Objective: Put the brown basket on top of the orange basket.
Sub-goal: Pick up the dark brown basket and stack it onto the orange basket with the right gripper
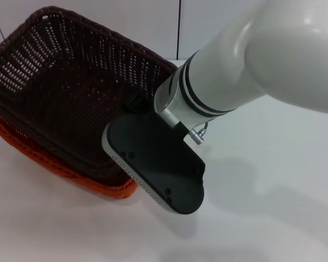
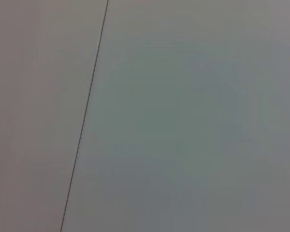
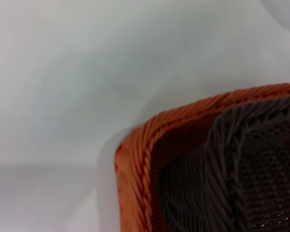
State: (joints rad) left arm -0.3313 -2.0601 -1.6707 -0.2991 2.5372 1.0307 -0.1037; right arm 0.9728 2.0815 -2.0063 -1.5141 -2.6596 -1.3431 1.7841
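The robot's right arm point(image 1: 251, 60) reaches in from the upper right, angled down and leftward. A flat black housing point(image 1: 156, 164) sits at its wrist; the fingers are hidden.

This looks like a robot test room or lab rather than a home. A plain white worktop point(image 1: 273, 207) carries only two woven baskets, with flat pale wall panels point(image 1: 218, 22) behind, split by thin dark seams point(image 2: 87, 116). A large white robot arm point(image 1: 251, 65) reaches across the bare, evenly lit scene.
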